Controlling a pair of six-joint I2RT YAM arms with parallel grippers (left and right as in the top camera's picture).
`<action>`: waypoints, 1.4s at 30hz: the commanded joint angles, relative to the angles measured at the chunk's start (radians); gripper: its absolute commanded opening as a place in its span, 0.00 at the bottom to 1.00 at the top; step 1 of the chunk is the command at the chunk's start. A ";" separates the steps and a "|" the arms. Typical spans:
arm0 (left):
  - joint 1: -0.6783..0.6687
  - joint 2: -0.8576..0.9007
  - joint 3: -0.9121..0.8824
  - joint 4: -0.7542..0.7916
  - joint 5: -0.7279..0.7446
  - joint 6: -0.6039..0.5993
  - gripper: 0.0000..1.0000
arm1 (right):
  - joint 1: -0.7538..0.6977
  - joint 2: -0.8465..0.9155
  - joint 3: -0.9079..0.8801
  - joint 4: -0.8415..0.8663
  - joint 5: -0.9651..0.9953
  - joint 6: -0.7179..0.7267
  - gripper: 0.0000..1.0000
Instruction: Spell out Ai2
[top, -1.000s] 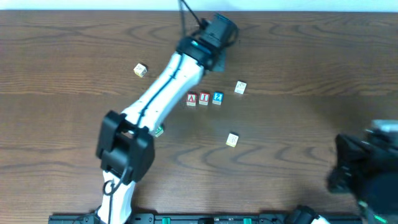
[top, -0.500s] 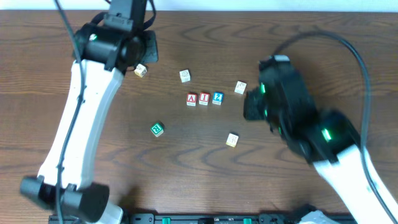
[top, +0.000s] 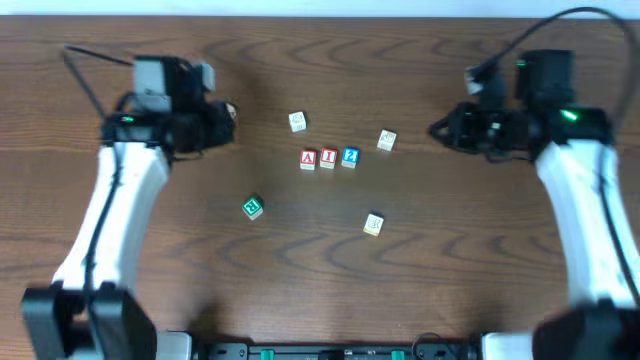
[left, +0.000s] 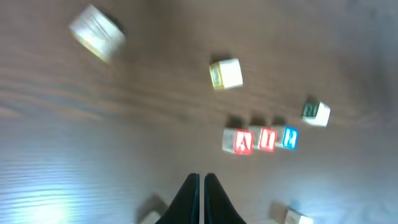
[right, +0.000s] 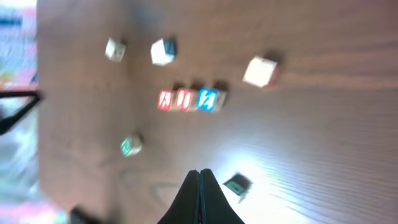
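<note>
Three letter blocks stand in a row at the table's middle: a red A (top: 308, 159), a red I (top: 328, 159) and a blue 2 (top: 349, 157), side by side with small gaps. The row also shows in the left wrist view (left: 266, 139) and in the right wrist view (right: 184, 99), both blurred. My left gripper (top: 224, 127) is shut and empty at the far left, well apart from the row; its fingers (left: 200, 178) are pressed together. My right gripper (top: 440, 132) is shut and empty at the far right; its fingers (right: 199, 173) are closed.
Loose blocks lie around the row: a white one (top: 297, 122) behind it, a pale one (top: 387, 141) to its right, a green one (top: 252, 207) at front left, a cream one (top: 373, 224) in front, and one (top: 228, 112) beside my left gripper.
The arms have swung: the left outward from above the table's middle to the far left, the right inward from the near right corner. The blocks have not moved.
</note>
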 joint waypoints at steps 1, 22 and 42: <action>-0.040 0.066 -0.042 0.053 0.086 -0.089 0.06 | 0.045 0.113 -0.018 0.041 -0.148 -0.014 0.01; -0.104 0.367 -0.042 0.212 0.087 -0.220 0.06 | 0.171 0.409 -0.018 0.174 0.023 0.152 0.01; -0.113 0.392 -0.042 0.272 0.060 -0.396 0.06 | 0.188 0.482 -0.018 0.279 0.070 0.114 0.01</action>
